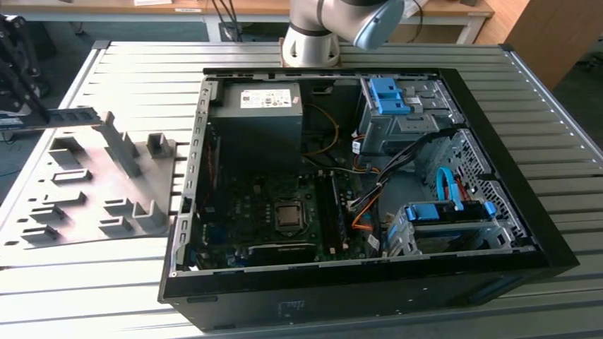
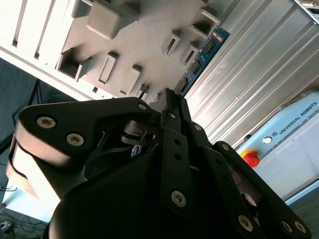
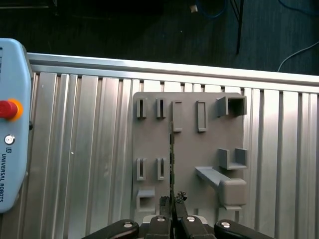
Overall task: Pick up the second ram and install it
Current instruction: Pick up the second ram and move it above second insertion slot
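The second ram (image 2: 200,56) is a thin blue strip with black chips. It sticks out from my gripper (image 2: 172,98), whose fingers are shut on the middle of it. In the first wrist view the second ram (image 3: 172,159) is seen edge-on, running from the gripper (image 3: 172,201) across the grey holder plate (image 3: 189,149). In the exterior view the second ram (image 1: 61,116) hangs level well above the holder plate (image 1: 90,191), at that view's left, held by the black gripper (image 1: 17,116). The strip does not touch the plate.
An open computer case (image 1: 368,282) lies on the ribbed metal table (image 1: 123,63), with the motherboard (image 1: 273,212), its memory slots (image 1: 337,205), a power supply (image 1: 256,106) and blue drive cages (image 1: 448,215). A pale control pendant (image 3: 10,139) with a red button sits beside the plate.
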